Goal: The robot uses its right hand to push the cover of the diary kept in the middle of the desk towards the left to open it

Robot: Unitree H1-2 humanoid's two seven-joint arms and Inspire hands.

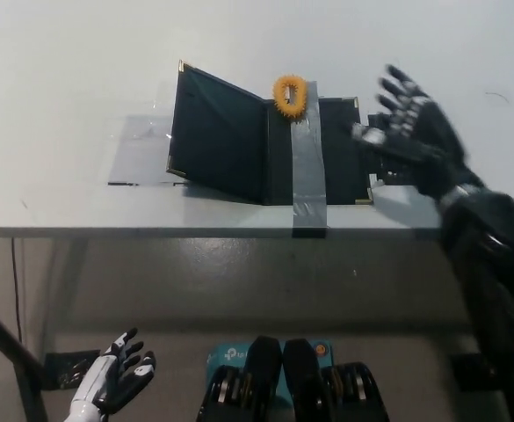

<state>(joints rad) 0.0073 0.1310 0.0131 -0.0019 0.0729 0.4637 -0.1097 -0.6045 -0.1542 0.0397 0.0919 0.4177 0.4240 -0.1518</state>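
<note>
White desk (81, 79), open diary (239, 141), right hand (415, 132)

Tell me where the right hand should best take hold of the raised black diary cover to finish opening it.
Probably its free left edge, near the gold-cornered top of the black diary cover, approached from the right, inner side. The cover stands tilted up from the spine, so that edge is exposed. The open black right hand hovers right of the diary.
</note>
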